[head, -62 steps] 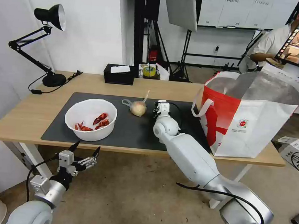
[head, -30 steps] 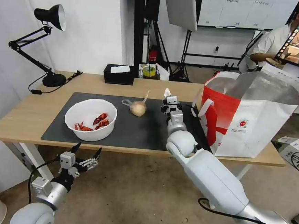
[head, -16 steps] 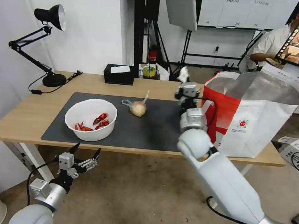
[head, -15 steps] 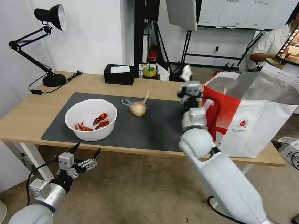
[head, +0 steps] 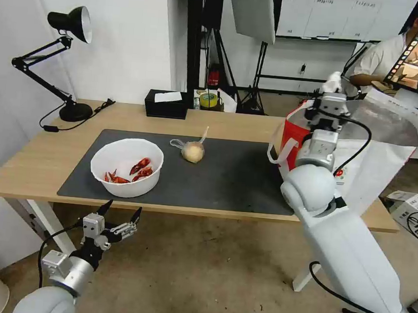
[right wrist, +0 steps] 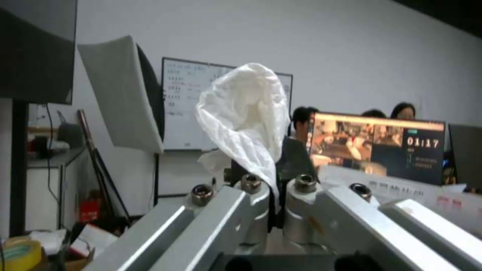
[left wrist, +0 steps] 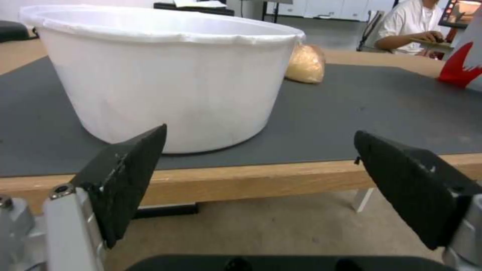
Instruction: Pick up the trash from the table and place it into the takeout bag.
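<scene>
Left gripper point(head: 119, 215): parked below the front edge of the table point(head: 35, 162), near the white bowl point(head: 126, 167); jaws spread wide and empty, so the arm is clear of the work area.
White bowl: on the left part of the dark mat point(head: 226, 177), upright, holding red shells point(head: 140, 166); not yet collected.
Knotted bag point(head: 193, 150): on the mat right of the bowl, apart from it, with 1 beige ball inside; not yet collected.
Right gripper point(head: 333, 91): raised above the open mouth of the takeout bag point(head: 361, 183); jaws closed tight on the crumpled tissue point(right wrist: 248, 124), which sticks up past the fingertips.
Reason for hold: judged a carry pose, with the tissue over the foil-lined opening so a release would drop it inside.
Remaining trash: 2 items on the table, the bowl and the knotted bag.
</scene>
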Motion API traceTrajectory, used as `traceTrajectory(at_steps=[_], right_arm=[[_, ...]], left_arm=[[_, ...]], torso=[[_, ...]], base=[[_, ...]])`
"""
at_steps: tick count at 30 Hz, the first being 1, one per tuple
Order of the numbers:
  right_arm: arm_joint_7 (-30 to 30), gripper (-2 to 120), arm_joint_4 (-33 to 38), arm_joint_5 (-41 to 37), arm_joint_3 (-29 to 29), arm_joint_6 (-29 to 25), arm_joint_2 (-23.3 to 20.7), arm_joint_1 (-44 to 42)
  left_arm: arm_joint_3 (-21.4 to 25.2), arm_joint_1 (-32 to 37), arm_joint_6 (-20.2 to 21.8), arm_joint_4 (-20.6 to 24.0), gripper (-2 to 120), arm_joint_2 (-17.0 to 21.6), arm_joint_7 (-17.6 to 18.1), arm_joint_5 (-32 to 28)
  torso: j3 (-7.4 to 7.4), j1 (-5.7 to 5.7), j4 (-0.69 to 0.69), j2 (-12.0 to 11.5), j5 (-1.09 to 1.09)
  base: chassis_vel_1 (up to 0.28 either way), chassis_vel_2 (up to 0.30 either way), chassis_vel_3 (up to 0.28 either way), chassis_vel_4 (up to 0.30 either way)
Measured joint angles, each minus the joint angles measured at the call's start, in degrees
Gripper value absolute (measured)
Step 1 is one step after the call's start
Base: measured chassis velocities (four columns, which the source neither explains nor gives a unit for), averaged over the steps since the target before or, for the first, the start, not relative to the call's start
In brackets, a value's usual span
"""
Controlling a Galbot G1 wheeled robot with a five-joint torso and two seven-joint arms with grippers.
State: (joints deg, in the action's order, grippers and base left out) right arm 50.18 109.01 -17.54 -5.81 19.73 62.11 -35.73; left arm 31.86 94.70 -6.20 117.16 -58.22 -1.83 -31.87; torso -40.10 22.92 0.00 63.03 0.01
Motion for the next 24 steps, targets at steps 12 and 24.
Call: traceTrajectory(at_steps=[12, 24], right_arm=[[1.6, 15, -0.3, -4.5, -0.2, 0.5, 0.1, -1.3], [2.2, 58, 0.7, -8.2, -0.4, 1.5, -0.8, -1.5]], left_arm=[[-1.0, -0.5, 0.0, 0.5, 100, 0.4, -0.9, 0.1], [-1.5, -0.7, 0.2, 0.6, 100, 0.4, -1.0, 0.1]], torso=[[0.0, 0.0, 0.0, 0.0, 0.0], [0.0, 0.0, 0.0, 0.0, -0.01]], base=[[0.0, 0.0, 0.0, 0.0], [0.0, 0.0, 0.0, 0.0]])
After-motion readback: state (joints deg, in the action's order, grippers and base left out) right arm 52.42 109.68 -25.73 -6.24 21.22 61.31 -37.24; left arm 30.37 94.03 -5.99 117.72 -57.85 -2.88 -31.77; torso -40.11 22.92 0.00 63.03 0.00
